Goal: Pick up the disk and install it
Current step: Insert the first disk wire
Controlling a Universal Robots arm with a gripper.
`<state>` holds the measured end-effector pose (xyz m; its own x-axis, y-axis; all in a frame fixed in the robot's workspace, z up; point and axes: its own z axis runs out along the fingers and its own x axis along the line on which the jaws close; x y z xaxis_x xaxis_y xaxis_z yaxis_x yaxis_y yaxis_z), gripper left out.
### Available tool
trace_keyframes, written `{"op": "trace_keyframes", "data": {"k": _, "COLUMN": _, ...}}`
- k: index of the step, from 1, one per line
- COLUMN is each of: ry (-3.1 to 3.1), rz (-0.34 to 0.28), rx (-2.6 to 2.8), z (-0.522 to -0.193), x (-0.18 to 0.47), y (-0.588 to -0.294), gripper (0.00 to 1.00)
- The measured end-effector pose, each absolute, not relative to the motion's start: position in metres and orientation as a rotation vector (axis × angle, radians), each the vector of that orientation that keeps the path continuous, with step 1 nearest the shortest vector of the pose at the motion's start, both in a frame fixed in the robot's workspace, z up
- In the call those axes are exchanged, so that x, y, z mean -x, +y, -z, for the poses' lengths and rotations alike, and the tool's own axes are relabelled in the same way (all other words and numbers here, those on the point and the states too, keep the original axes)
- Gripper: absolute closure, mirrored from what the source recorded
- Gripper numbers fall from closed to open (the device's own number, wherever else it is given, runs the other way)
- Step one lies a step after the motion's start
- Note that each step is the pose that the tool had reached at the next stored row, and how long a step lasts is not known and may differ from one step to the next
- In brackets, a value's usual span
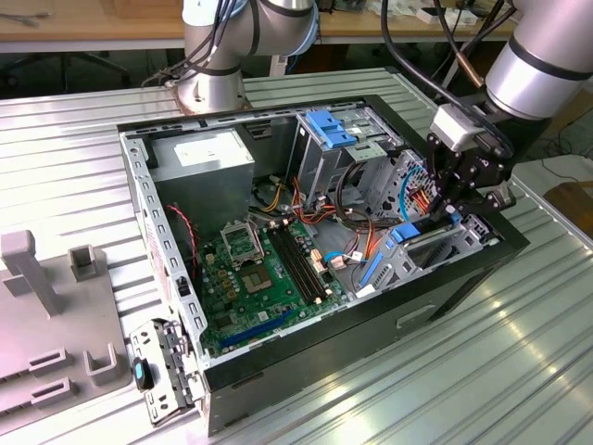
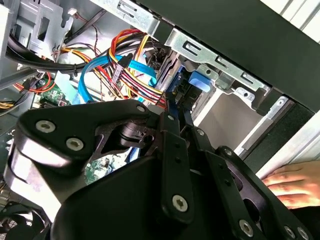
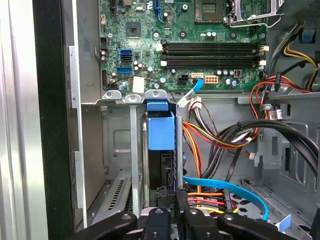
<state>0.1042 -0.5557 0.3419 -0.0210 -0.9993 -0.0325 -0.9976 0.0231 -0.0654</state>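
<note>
My pincer point(image 3: 176, 206) clamped on disk point(image 3: 161, 131), blue rail uppermost, standing on edge in drive cage point(image 3: 117, 150) just ahead. Insertion largely done; final seating apparently left.

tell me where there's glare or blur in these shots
Exterior view: bright glare streaks on the ribbed metal table, and the case interior is dimmer. Second wrist view: the gripper body looms close and soft, with a hand blurred at the edge. First wrist view: evenly lit, motherboard sharp.
</note>
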Motion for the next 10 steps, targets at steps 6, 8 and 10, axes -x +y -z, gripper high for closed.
{"op": "trace_keyframes", "data": {"k": 6, "ry": 2.193, "rz": 0.027, "rx": 2.145, "z": -0.3392, "x": -0.1042, "y": -0.5557, "gripper": 0.83}}
{"op": "trace_keyframes", "data": {"k": 8, "ry": 2.193, "rz": 0.026, "rx": 2.145, "z": -0.3390, "x": -0.1042, "y": -0.5557, "gripper": 0.82}}
{"op": "trace_keyframes", "data": {"k": 10, "ry": 2.193, "rz": 0.027, "rx": 2.145, "z": -0.3413, "x": -0.1043, "y": -0.5557, "gripper": 0.75}}
